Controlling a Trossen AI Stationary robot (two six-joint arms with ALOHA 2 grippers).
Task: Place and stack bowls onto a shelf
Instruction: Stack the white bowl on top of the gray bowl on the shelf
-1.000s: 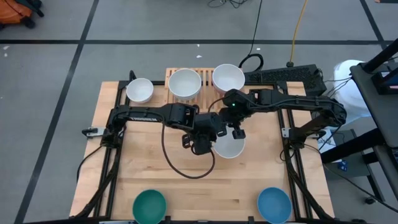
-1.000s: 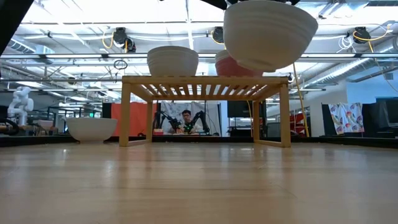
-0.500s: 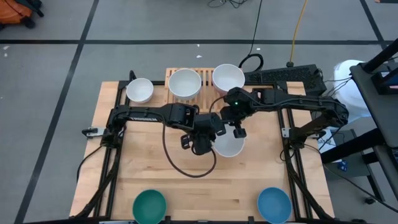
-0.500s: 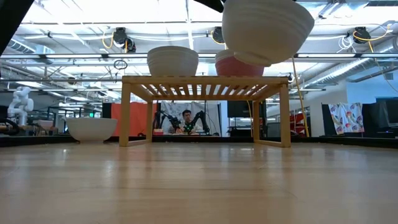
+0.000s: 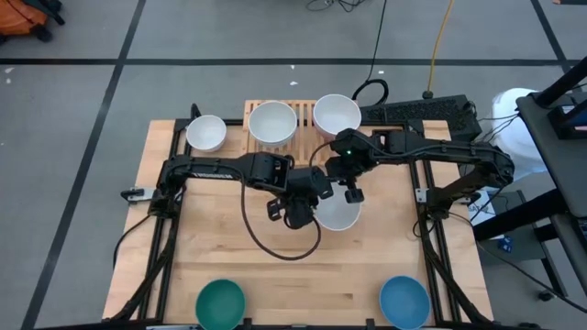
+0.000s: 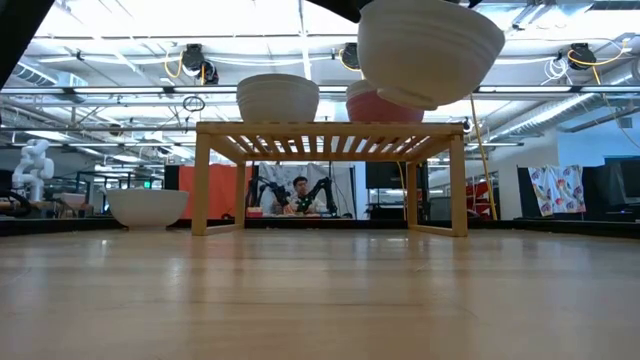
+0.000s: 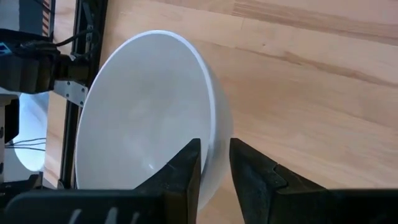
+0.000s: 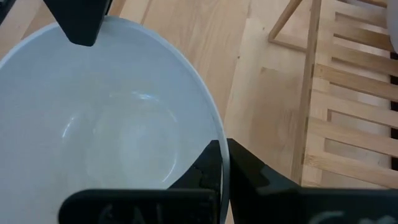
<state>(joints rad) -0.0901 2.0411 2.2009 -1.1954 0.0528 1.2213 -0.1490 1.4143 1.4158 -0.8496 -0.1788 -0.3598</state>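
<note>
A white bowl (image 5: 339, 216) (image 6: 430, 48) hangs in the air near the table's middle, in front of the wooden shelf (image 5: 303, 108) (image 6: 330, 128). My left gripper (image 5: 315, 209) (image 7: 215, 171) is shut on its left rim, and my right gripper (image 5: 351, 196) (image 8: 224, 167) is shut on its far rim. On the shelf stand a stack of white bowls (image 6: 277, 98) (image 5: 272, 124) and a pink-sided bowl (image 6: 372, 106) (image 5: 337, 115). My left gripper has one finger (image 7: 186, 167) inside the bowl and one outside, with the rim's wall (image 7: 211, 134) between them. It comes slanting down from the table's left. The bowl is clear of the table, a little tilted. My right gripper pinches the bowl's rim (image 8: 219, 140), one finger (image 8: 208, 165) inside and one outside. It comes slanting down from the far right side. The bowl hangs open side up below the fingers.
One white bowl (image 5: 206, 133) (image 6: 147, 207) rests on the table left of the shelf. A teal bowl (image 5: 220, 302) and a blue bowl (image 5: 404, 301) sit at the near edge. A loose cable (image 5: 275, 243) loops over the boards below the left arm.
The held bowl has tipped slightly toward level and shifted a little, staying lifted; both grippers keep their hold and their place.
</note>
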